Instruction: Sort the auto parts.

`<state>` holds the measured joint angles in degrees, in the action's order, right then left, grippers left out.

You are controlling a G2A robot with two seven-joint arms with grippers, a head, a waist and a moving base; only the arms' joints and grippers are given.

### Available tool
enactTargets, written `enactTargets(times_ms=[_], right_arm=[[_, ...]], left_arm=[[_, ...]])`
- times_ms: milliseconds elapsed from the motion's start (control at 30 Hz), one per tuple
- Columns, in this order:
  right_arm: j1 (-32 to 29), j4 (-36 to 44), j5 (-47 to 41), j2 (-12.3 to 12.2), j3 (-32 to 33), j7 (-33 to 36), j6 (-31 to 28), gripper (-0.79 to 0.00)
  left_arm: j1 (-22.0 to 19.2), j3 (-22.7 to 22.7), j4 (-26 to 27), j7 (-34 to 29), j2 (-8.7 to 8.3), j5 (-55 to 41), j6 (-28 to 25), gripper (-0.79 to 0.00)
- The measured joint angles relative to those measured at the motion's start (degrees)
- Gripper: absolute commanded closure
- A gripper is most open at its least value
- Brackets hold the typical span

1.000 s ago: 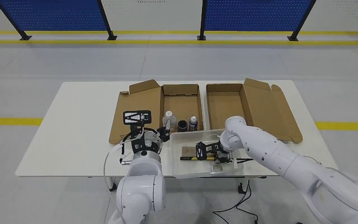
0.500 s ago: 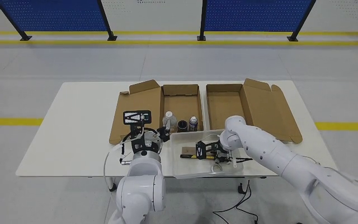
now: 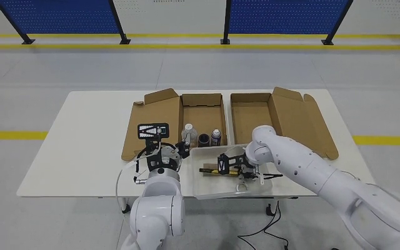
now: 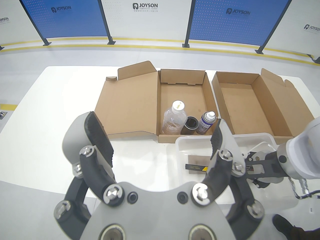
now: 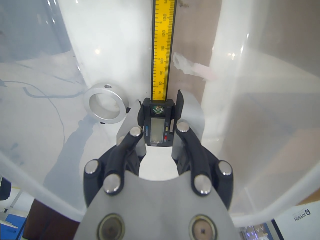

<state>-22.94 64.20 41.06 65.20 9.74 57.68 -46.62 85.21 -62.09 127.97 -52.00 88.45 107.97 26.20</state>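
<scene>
Tray (image 5: 105, 26); right hand (image 5: 159, 106) tight around caliper (image 5: 161, 38)

Both arms wear glossy white, rounded shells. A thin pale cable loops off the left arm (image 3: 157, 209) on its side away from the tray (image 3: 205, 185); the right arm (image 3: 300, 169) is bulkier. The left gripper (image 4: 157, 126) and right gripper (image 5: 160, 106) share grey metal palm plates, black linkages and silver screws. Black ribbed pads (image 4: 98, 136) line the left one's fingers.
</scene>
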Motion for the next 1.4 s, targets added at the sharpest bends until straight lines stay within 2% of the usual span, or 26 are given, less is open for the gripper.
enactTargets(times_ms=[233,400,733,933,1233,1400], right_arm=[[3.2,3.7,-5.4,-2.6,0.2,0.0,0.0,0.0],[3.6,6.6,-8.5,-5.3,3.2,-1.7,-0.5,0.0],[-3.0,11.6,-7.8,-12.3,13.2,-16.2,-1.6,0.0],[-8.6,12.7,-7.9,-15.4,18.9,-26.4,-3.4,0.0],[-15.8,11.7,-10.2,-17.1,24.9,-41.3,-9.2,0.0],[-17.8,10.7,-9.7,-16.9,26.5,-45.6,-10.0,0.0]], left_arm=[[0.0,0.0,0.0,0.0,0.0,0.0,0.0,-0.785],[0.0,0.0,0.0,0.0,0.0,0.0,0.0,-0.785],[0.0,0.0,0.0,0.0,0.0,0.0,0.0,-0.785],[0.0,0.0,0.0,0.0,0.0,0.0,0.0,-0.785],[0.0,0.0,0.0,0.0,0.0,0.0,0.0,-0.785],[0.0,0.0,0.0,0.0,0.0,0.0,0.0,-0.785]])
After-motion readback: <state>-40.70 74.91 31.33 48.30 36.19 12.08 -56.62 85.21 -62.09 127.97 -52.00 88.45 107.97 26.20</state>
